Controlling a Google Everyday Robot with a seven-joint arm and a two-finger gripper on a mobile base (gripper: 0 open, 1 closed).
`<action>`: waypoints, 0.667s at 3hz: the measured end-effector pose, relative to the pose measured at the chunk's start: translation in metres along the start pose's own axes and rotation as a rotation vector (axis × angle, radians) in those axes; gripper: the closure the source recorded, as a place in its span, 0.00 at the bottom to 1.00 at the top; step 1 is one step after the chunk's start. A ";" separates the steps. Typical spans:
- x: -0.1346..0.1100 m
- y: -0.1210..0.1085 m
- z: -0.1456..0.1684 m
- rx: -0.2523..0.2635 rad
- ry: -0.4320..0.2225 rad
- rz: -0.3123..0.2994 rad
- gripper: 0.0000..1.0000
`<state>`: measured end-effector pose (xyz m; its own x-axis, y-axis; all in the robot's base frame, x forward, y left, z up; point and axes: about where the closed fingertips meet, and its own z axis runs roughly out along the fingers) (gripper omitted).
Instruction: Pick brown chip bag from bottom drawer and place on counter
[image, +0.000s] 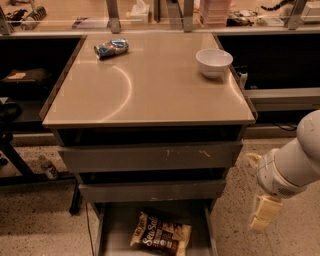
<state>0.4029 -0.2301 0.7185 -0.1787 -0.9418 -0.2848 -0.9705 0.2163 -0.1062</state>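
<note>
The brown chip bag (161, 235) lies flat on the floor of the open bottom drawer (117, 225), near its middle, with white lettering facing up. The beige counter (150, 95) tops the grey cabinet above it. My gripper (264, 214) hangs from the white arm at the lower right, outside the cabinet, to the right of the drawer and above the floor. It holds nothing that I can see and is well apart from the bag.
A white bowl (214, 62) stands at the counter's back right. A small blue-and-silver can lies at the back left. Two closed grey drawer fronts (150, 157) sit above the open drawer. Dark shelving flanks the cabinet on both sides.
</note>
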 end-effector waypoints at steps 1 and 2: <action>-0.004 0.007 0.021 -0.044 -0.039 -0.004 0.00; -0.010 0.013 0.080 -0.120 -0.103 0.013 0.00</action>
<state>0.4048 -0.1975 0.6436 -0.1799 -0.9063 -0.3823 -0.9817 0.1901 0.0114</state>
